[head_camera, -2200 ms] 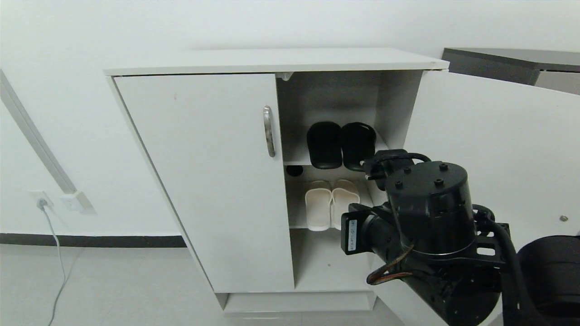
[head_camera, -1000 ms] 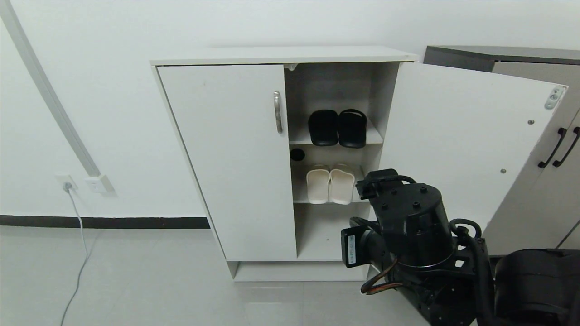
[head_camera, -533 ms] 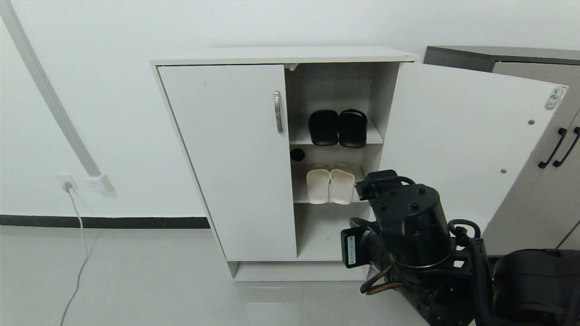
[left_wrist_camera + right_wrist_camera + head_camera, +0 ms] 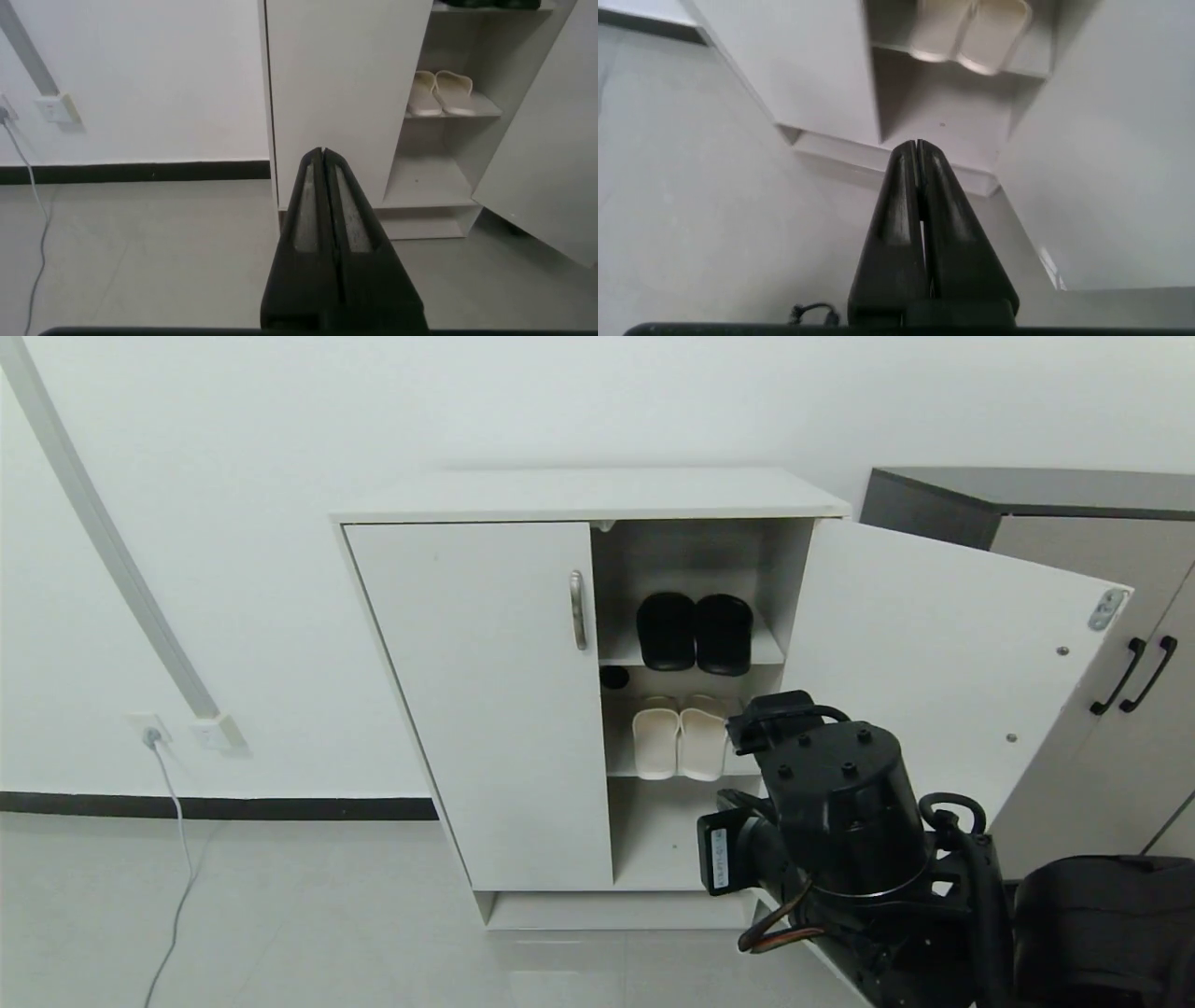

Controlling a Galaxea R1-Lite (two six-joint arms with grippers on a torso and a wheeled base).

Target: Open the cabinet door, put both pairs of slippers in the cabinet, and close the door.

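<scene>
The white cabinet stands against the wall with its left door shut and its right door swung open. Black slippers sit side by side on the upper shelf, white slippers on the middle shelf; the white pair shows in both wrist views. The bottom shelf is bare. My right arm hangs in front of the open door's lower edge. My left gripper is shut and empty, above the floor left of the opening. My right gripper is shut and empty, low before the cabinet base.
A grey cabinet with black handles stands just behind the open door at the right. A wall socket and cable are at the left. Bare grey floor lies in front of the cabinet.
The head camera has pulled back and then tilted, so the cabinet looks smaller and sits lower in the picture. Slippers and door keep their places. The right arm has shifted and come down a little.
</scene>
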